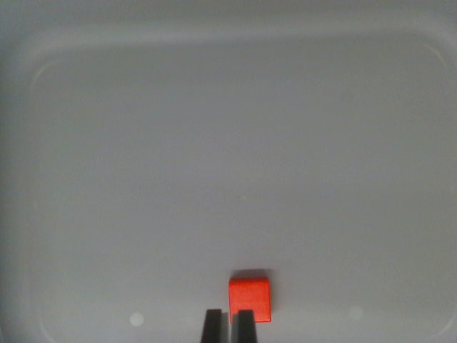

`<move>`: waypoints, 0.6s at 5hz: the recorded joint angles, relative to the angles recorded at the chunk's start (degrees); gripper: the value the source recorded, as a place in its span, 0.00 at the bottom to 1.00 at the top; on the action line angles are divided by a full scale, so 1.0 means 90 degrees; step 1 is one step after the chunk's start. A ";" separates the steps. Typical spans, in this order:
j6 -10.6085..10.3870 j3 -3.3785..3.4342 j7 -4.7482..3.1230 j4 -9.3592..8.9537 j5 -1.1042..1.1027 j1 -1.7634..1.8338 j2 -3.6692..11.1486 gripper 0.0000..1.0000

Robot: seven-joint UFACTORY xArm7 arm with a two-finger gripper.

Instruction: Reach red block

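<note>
The red block point(250, 299) is lying flat near the bottom edge of the wrist view, slightly right of centre, inside a shallow grey tray point(50, 214) with a raised, rounded rim. It is sitting alone on the tray floor, well apart from the side and far walls but close to the near one. The hand point(229, 326) is entering from the bottom edge as two dark fingertips point(212, 326) standing close together with a narrow gap between them; nothing is sitting between them. One fingertip is overlapping the block's lower left corner in the picture; whether it is touching cannot be told. Judged from this, the reach is still under way, and the hand is standing slightly toward the wrist view's left of the block. No brand, label or writing is showing anywhere.
</note>
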 joint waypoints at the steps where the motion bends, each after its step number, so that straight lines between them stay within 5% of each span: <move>1: 0.0000 0.0000 0.0000 0.0000 0.0000 0.0000 0.0000 0.00; 3: -0.0175 0.0001 0.0004 -0.0168 -0.0014 0.0002 0.0014 0.00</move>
